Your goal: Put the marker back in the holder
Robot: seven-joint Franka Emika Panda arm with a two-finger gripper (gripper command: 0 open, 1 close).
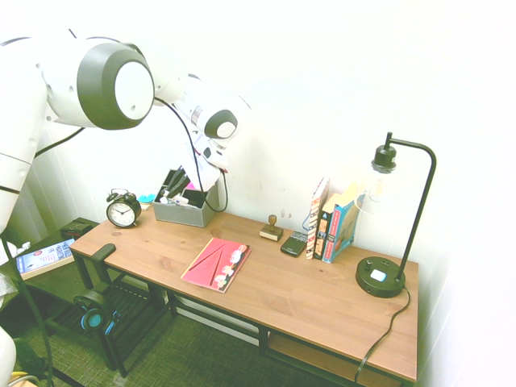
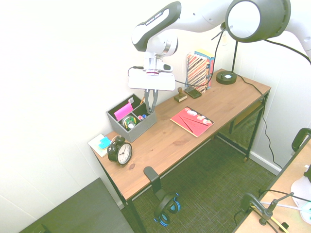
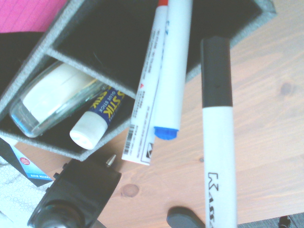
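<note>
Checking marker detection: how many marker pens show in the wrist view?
3. A white marker with a black cap over the wooden desk; a white, blue-ended marker and a red-capped one leaning in the grey box holder. More may be hidden inside.

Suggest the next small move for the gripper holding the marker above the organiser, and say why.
Probably ease down and inward: the gripper is shut on the marker, whose black end hangs by the holder rim, seemingly over an open compartment, not yet down in it.

The white arm reaches out and bends down at the wrist, so the hand (image 2: 151,103) points steeply downward, tilted. Its two dark fingers (image 2: 153,98) are pressed close together.
</note>
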